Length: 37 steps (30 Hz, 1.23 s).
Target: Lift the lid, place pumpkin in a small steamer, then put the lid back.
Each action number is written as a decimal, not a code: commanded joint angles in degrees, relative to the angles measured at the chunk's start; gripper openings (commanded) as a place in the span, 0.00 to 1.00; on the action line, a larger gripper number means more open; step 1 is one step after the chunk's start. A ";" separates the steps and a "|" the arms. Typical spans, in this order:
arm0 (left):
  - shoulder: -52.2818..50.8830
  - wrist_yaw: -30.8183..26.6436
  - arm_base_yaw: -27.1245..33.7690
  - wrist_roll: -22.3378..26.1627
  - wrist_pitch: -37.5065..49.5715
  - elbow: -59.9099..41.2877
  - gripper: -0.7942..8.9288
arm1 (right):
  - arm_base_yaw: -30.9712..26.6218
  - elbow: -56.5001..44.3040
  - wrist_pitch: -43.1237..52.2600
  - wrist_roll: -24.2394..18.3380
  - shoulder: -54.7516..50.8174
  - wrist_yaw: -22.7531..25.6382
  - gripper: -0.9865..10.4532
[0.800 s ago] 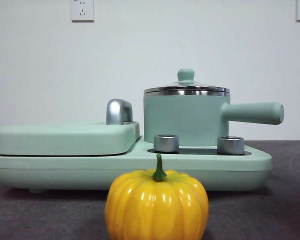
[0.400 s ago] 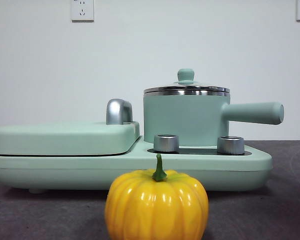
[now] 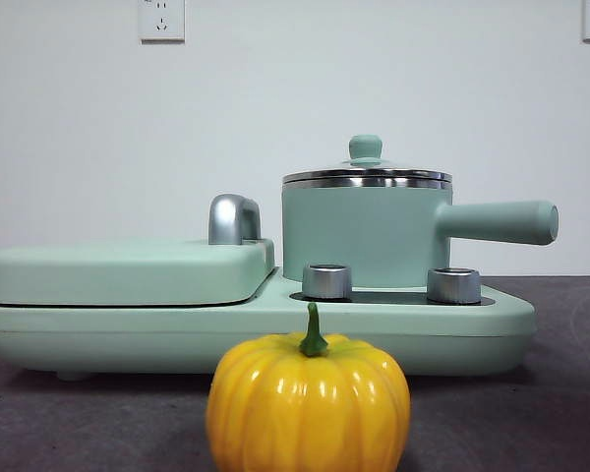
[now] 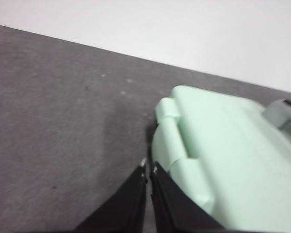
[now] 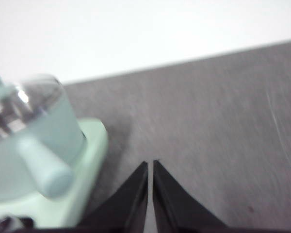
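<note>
Front view first: lid (image 3: 366, 174) sits closed on the small steamer (image 3: 364, 234), whose long handle (image 3: 499, 222) runs level out to one side, while the pumpkin (image 3: 308, 404) stands upright on the dark grey table (image 3: 531, 418) in front of the mint cooker base (image 3: 256, 334), and neither arm shows. Left wrist view: left gripper (image 4: 148, 169), jaws pressed together and empty, hovers beside the hinged griddle cover (image 4: 223, 155), away from the pot. Right wrist view: right gripper (image 5: 150, 164), jaws likewise closed on nothing, hangs over bare table just off the handle's end, so I judge it the nearer arm for lifting the lid, with open room around the knob.
</note>
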 commanded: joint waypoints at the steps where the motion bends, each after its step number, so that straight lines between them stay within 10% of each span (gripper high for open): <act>1: 1.62 0.35 -0.94 -1.97 0.46 2.82 0.10 | 0.02 2.93 -0.39 3.13 0.24 -0.35 0.10; 11: 15.89 3.61 -5.07 -2.82 -0.85 16.17 0.10 | 0.02 18.32 -9.40 3.10 10.21 -5.60 0.10; 26: 43.89 25.42 -11.39 1.79 -15.06 44.68 0.10 | 0.02 43.21 -33.00 -15.78 32.61 -25.55 0.10; 37: 50.36 26.67 -17.07 10.01 -15.74 50.40 0.10 | 0.76 49.03 -33.18 -17.18 38.14 -30.56 0.10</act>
